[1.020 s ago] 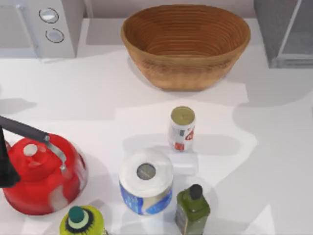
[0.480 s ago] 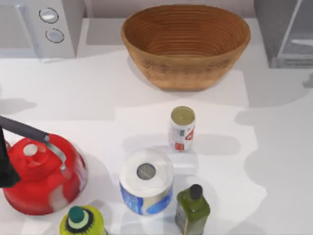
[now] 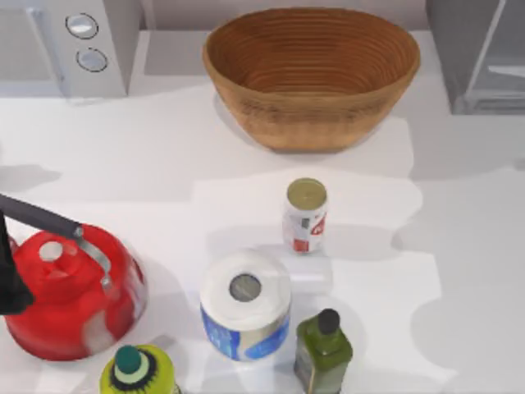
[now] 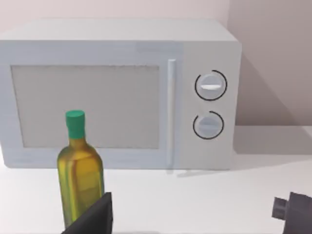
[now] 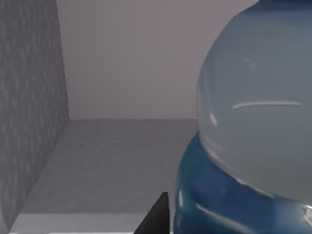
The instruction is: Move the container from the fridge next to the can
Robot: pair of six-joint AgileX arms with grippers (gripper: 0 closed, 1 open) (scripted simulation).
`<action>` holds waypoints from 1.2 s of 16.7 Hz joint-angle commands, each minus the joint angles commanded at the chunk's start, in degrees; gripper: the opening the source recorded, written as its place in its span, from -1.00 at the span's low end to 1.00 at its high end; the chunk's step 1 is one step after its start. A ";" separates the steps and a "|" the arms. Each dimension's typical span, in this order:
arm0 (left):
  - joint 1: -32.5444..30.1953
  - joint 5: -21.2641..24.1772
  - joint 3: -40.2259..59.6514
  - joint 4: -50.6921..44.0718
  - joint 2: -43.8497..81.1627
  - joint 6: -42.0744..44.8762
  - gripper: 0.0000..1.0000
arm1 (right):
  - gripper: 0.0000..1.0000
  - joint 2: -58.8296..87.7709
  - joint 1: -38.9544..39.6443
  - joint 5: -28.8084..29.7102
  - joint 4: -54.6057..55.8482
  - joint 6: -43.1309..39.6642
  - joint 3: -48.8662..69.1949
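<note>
The container (image 5: 253, 136), a clear bottle with a blue label band, is held in my right gripper, being drawn out of the fridge (image 5: 29, 122), and looms very close in the right wrist view. A dark part of my right gripper (image 5: 157, 218) shows just beside its base. From above, the fridge (image 3: 480, 57) is at the back right corner. The can (image 3: 305, 215), gold-topped with a white and red label, stands upright mid-table. My left gripper (image 4: 192, 219) is open, hovering low in front of the microwave (image 4: 117, 92); its arm (image 3: 8, 275) is at the left edge.
A wicker basket (image 3: 312, 74) sits at the back centre. A paper roll (image 3: 244, 305) and a dark-green bottle (image 3: 323, 351) stand in front of the can. A red kettle (image 3: 70, 291) and a yellow green-capped bottle (image 3: 138, 373) are at front left.
The arm's shadow on the table's right side has shifted toward the front. The table's objects and my left arm have not moved.
</note>
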 joint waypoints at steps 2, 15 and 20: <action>0.00 0.00 0.00 0.00 0.00 0.00 1.00 | -1.00 0.41 0.43 0.18 -0.04 0.10 0.15; 0.00 0.00 0.00 0.00 0.00 0.00 1.00 | -1.00 13.33 43.31 42.37 25.15 -0.59 -11.94; 0.00 0.00 0.00 0.00 0.00 0.00 1.00 | -1.00 14.24 51.92 50.95 29.97 -0.85 -15.47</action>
